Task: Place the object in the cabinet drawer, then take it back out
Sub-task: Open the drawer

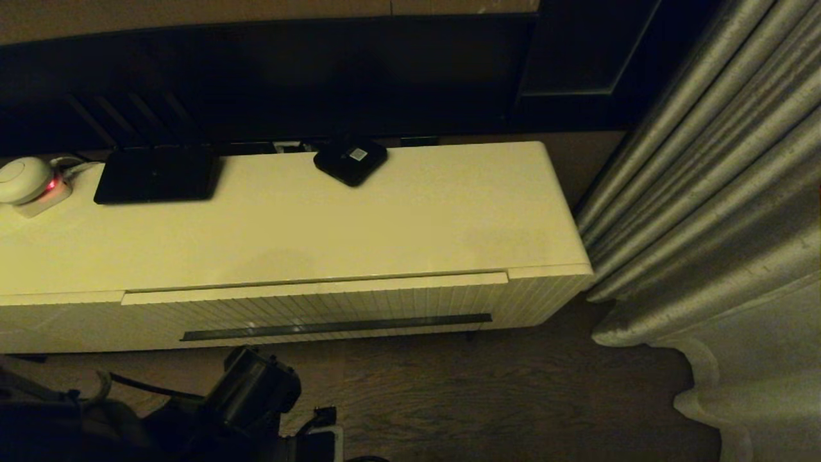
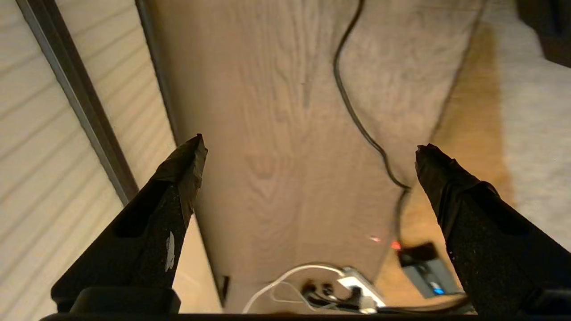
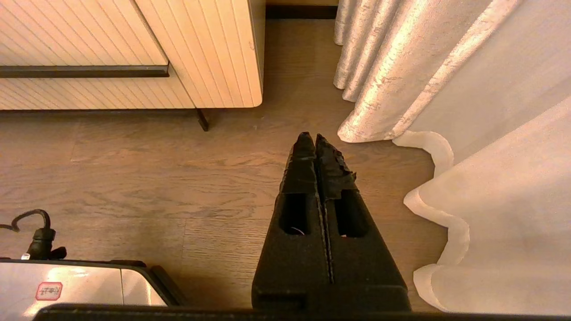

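with the cabinet drawer (image 1: pixel 308 308) closed, left gripper (image 2: pixel 308 156) spread, right gripper (image 3: pixel 316 145) pressed together.

One cabinet (image 1: pixel 397 218) stands in the scene, with one cabinet drawer (image 1: pixel 321 305) in its ribbed front, shut, and one long dark bar handle (image 1: pixel 337 326) on that drawer. Three things rest on the cabinet top along its far edge: one flat black rectangular device (image 1: pixel 157 174) to the left, one small black rounded-square box (image 1: pixel 350 160) with one white sticker near the middle, and one white rounded item (image 1: pixel 25 179) with one red light at the far left. Two grippers show: the left gripper (image 2: pixel 308 149) and the right gripper (image 3: pixel 316 139). One curtain (image 1: pixel 712 212) hangs at the right. One dark cable (image 2: pixel 357 111) trails over the wooden floor.
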### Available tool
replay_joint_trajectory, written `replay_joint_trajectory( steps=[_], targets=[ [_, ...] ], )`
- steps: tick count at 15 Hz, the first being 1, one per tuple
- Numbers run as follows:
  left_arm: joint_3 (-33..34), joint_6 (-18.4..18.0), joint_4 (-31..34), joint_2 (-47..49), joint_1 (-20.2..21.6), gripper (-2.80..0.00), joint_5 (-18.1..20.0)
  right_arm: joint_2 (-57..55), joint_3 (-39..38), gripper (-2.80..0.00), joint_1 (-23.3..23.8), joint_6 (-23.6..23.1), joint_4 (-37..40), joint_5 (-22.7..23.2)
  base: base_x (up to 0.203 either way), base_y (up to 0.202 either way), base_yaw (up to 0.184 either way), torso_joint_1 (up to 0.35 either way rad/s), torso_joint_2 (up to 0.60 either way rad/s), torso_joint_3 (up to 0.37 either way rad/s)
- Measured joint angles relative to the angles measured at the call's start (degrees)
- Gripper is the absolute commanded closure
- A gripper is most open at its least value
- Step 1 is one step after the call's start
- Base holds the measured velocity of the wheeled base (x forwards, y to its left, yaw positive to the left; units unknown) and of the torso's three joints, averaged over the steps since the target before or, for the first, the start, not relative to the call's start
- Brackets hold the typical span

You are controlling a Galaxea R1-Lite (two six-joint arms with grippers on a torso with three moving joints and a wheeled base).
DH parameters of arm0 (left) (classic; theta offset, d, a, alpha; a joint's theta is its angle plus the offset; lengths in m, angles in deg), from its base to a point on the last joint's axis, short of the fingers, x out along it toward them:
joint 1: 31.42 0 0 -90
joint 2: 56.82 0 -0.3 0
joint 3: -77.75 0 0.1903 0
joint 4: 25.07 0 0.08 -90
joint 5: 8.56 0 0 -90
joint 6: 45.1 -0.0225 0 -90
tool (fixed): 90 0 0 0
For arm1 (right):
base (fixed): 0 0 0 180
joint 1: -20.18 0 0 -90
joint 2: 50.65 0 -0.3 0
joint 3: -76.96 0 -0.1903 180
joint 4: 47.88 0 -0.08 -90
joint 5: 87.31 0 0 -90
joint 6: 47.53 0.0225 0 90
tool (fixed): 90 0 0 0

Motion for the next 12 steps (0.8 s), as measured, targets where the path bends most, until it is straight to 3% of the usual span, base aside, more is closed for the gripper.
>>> replay_joint_trajectory(
  steps=[4, 12],
  targets=[
    [2.0, -1.5, -8.0, 3.5, -0.4, -2.8, -0.4, 0.0, 0.0, 0.0, 0.0, 0.0, 0.0, 0.0, 0.0, 0.0, 0.0, 0.0, 0.0, 0.0],
    [2.8, -4.4, -15.9, 7.6, -0.4, -2.8, -1.8, 0.0, 0.0, 0.0, 0.0, 0.0, 0.0, 0.0, 0.0, 0.0, 0.0, 0.0, 0.0, 0.0]
  ],
)
